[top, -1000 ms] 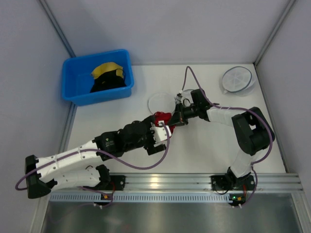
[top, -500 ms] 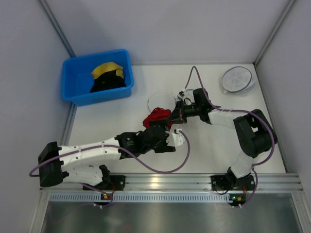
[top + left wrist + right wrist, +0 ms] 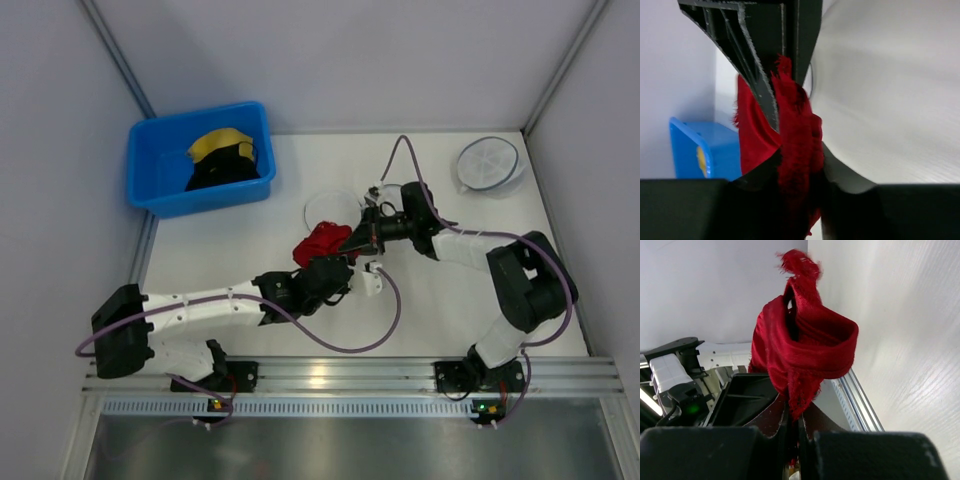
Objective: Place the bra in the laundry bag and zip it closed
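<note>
**Both grippers are meeting at the bra, just outside the laundry bag**

You are looking at the bra bunching into a red wad near the middle of the table. It is sitting just at the near side of the laundry bag, not inside it. You cannot tell whether it is touching the bag's rim.

Your right gripper is pointing in from the right and clenching a fold of the bra. In the right wrist view its jaws are pressing together on the lace while the rest is looping above them.

Your left gripper is pointing at the wad from the near side. Red fabric is lying between its fingers, but you cannot tell whether they are gripping it.

At the far left, the blue bin is holding a yellow garment and a black garment. The spoked mesh bag is sitting at the far right, well apart.
</note>
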Controlling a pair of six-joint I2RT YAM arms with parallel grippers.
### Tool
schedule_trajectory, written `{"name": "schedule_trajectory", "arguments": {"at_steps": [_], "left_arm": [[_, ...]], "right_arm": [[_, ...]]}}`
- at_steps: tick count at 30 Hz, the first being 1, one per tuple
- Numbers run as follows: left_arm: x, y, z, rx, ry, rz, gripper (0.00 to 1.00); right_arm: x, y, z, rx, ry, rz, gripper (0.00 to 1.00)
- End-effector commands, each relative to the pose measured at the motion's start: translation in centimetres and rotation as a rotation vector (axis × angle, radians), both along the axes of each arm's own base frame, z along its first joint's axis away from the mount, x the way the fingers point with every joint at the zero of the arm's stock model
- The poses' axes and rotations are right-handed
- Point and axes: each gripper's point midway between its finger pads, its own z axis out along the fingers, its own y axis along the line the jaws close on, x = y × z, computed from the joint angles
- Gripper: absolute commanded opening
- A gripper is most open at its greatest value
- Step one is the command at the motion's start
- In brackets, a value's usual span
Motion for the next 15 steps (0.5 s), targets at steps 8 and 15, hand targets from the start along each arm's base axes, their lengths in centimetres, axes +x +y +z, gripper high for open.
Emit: {"name": "schedule_trajectory", "arguments": {"at_steps": [8, 15], "left_arm": [[0.4, 0.7, 3.1, -0.108, 0.012, 0.044, 0.00], [0.5, 3.0, 6.2, -0.350, 0.218, 0.121, 0.00]], "right_arm": [[2.4, -0.5, 2.5, -0.180, -0.307, 0.066, 0.53], [13.1, -7.1, 2.8, -0.522, -0.602, -0.160, 0.65]]}}
